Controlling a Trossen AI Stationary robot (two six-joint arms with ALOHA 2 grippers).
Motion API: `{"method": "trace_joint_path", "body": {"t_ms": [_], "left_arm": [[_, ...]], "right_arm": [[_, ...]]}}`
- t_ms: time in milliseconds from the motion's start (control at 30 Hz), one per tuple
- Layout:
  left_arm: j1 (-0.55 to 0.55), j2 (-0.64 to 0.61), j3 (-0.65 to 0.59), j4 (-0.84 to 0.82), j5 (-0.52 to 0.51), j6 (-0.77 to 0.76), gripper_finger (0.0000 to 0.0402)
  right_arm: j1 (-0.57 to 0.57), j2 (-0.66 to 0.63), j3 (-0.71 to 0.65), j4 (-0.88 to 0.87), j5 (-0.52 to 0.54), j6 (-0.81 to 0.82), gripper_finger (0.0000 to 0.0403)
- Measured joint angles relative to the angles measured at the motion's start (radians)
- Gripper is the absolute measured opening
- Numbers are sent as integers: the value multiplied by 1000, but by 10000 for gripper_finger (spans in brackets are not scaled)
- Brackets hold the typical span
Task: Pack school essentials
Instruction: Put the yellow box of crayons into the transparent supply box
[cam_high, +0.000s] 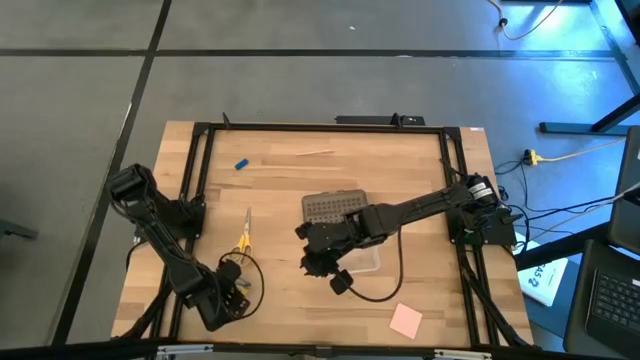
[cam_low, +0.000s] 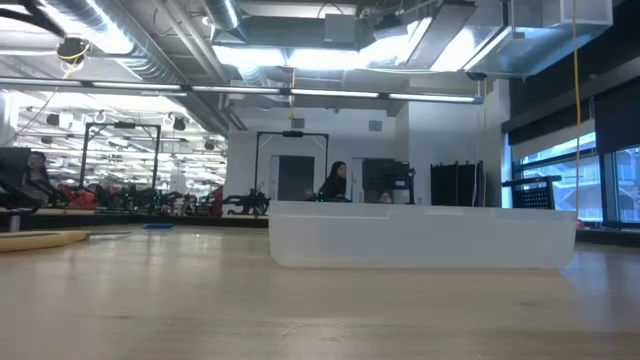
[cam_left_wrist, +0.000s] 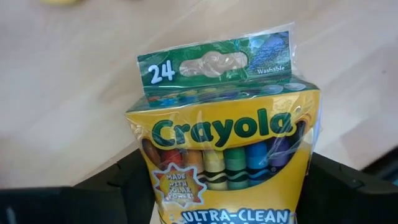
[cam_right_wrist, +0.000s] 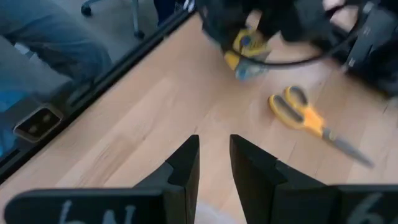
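My left gripper (cam_high: 232, 290) is over the near left part of the table, shut on the green-and-yellow crayon box (cam_left_wrist: 227, 149). My right gripper (cam_right_wrist: 214, 155) hovers at the left end of the clear case (cam_high: 352, 258), its fingers a narrow gap apart with nothing between them. The yellow-handled scissors (cam_high: 243, 232) lie flat between the two arms and also show in the right wrist view (cam_right_wrist: 305, 118). The pink sticky-note pad (cam_high: 406, 320) lies near the near edge. The blue eraser (cam_high: 241, 163) and the pale stick (cam_high: 313, 153) lie far back. No pencils show. My left gripper pinches the crayon box between its two fingers (cam_left_wrist: 124, 183), one on each narrow side of the box's lower half (cam_left_wrist: 163, 199). The green hang tab (cam_left_wrist: 217, 62) points away from the wrist. In the right wrist view the box (cam_right_wrist: 249, 46) sits in the fingers above the wood.
The grey perforated lid (cam_high: 335, 207) lies just behind the clear case. A black frame (cam_high: 320, 128) runs around the table top. A cable loops from the right arm across the wood (cam_high: 385, 292). People are in the room beyond the table (cam_low: 335, 182).
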Motion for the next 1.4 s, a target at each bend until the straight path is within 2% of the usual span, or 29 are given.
{"method": "trace_joint_path", "body": {"t_ms": [300, 400, 633, 933, 1200, 1400], "left_arm": [[135, -16, 0, 26, -4, 331, 281], [198, -22, 1, 61, -30, 471, 281], [371, -22, 2, 211, -29, 847, 282], [552, -22, 2, 448, -18, 1314, 282], [626, -22, 3, 707, -65, 1629, 282], [629, -19, 3, 857, -131, 1748, 282]], "right_arm": [[31, -145, 0, -141, 24, 150, 92], [48, -201, 1, -197, 79, 202, 92], [60, -308, 2, -404, 235, 382, 92], [66, -358, 2, -445, 316, 407, 92], [66, -359, 2, -445, 317, 441, 92], [66, -359, 2, -445, 317, 459, 92]]}}
